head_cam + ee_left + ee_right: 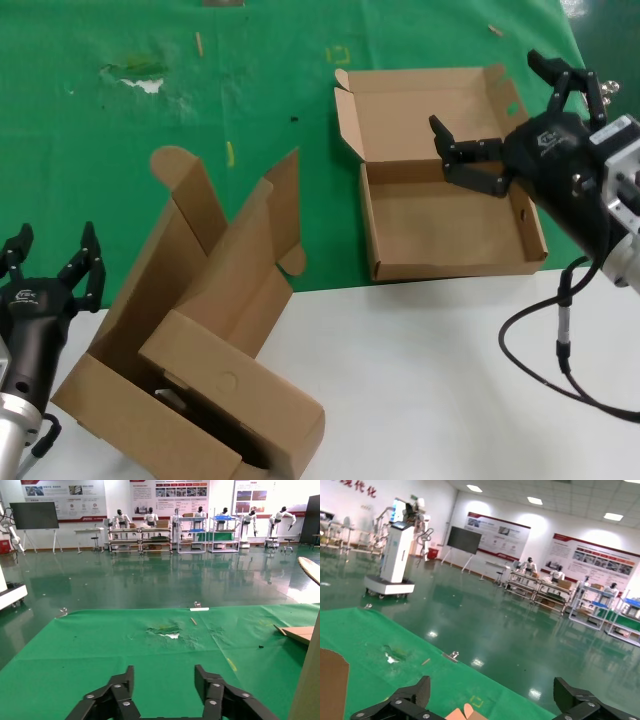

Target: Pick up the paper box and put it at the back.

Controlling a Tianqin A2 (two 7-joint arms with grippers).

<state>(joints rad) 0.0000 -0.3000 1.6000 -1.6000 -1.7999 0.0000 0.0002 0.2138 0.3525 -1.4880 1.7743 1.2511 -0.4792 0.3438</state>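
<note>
- Toward the table's far right, my right gripper (490,125) hangs wide open, empty, above the shallow brown cardboard paper box (450,225) on the green fabric sheet (120,110).
- My left gripper (50,262) waits open, empty, at the near-left edge.

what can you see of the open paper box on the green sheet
The paper box is a shallow rectangular tray of brown corrugated cardboard, lying flat and open on the green sheet. Its hinged lid is folded back flat behind the tray, with small side tabs at its corners. The tray looks empty. Its front edge reaches about to the edge of the white tabletop. The right end effector, fingers spread open, hovers over the hinge line near the right wall; it is not touching the box.
</note>
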